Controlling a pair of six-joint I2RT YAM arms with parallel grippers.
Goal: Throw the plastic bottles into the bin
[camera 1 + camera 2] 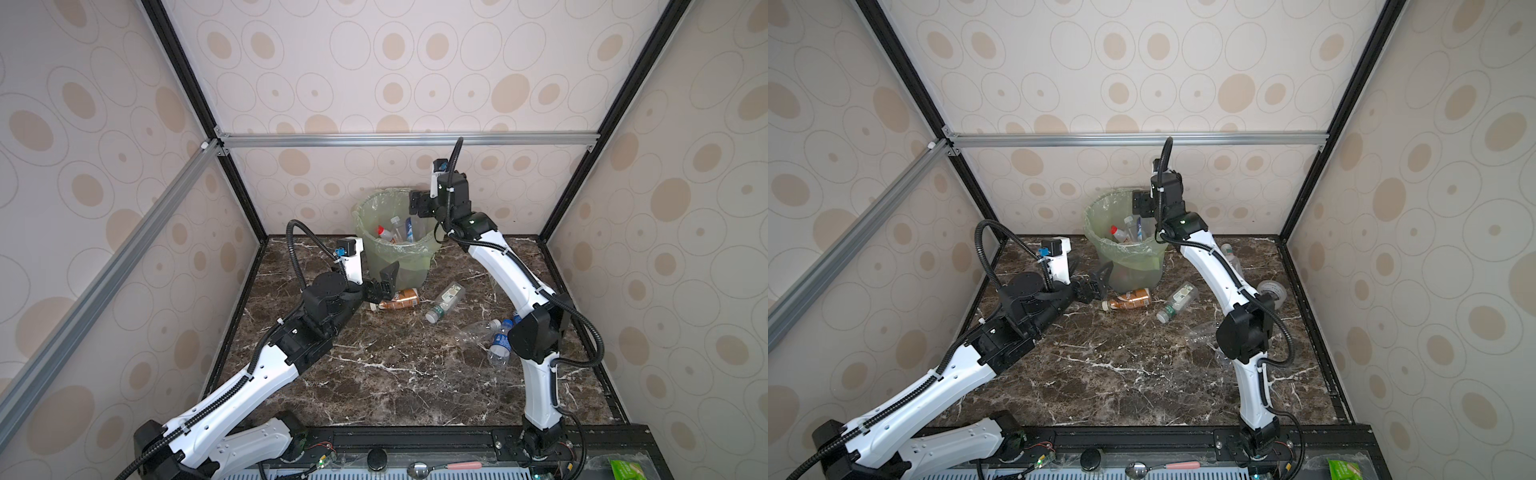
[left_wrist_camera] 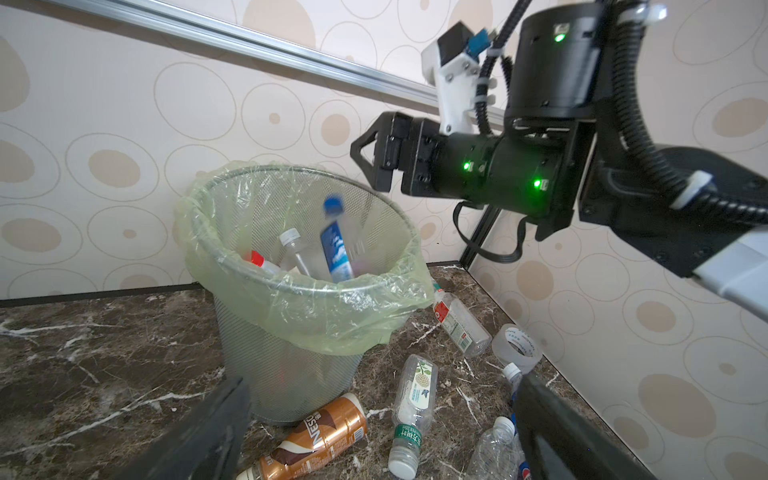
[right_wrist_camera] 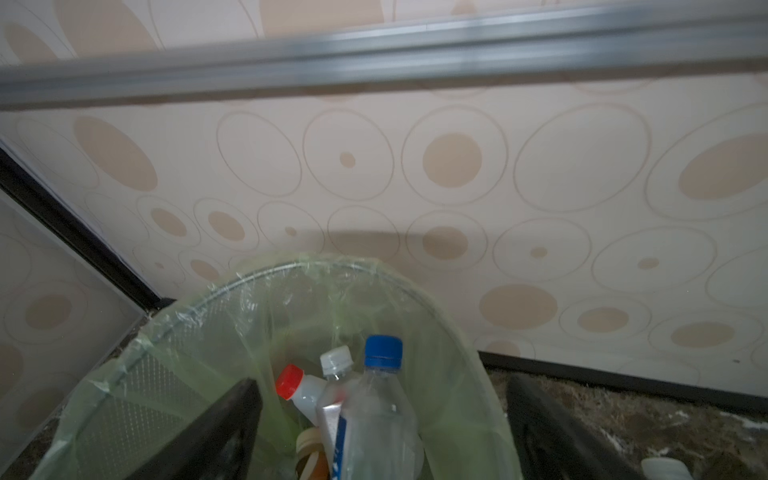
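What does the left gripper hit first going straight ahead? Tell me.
Most likely the lined bin just ahead of the open left gripper; depth is unclear.

Green-lined bin (image 1: 409,270) holds several bottles (image 1: 409,230); brown bottle (image 1: 397,300) lies beside its base.

We see a robot lab's test booth: beige circle-patterned wallpaper panels (image 1: 395,62), silver aluminium frame rails (image 1: 407,139), a dark brown marble-patterned desk (image 1: 374,374).

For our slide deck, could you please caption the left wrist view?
The right gripper open over the lined bin, blue-capped bottle inside, brown bottle lying beside it.
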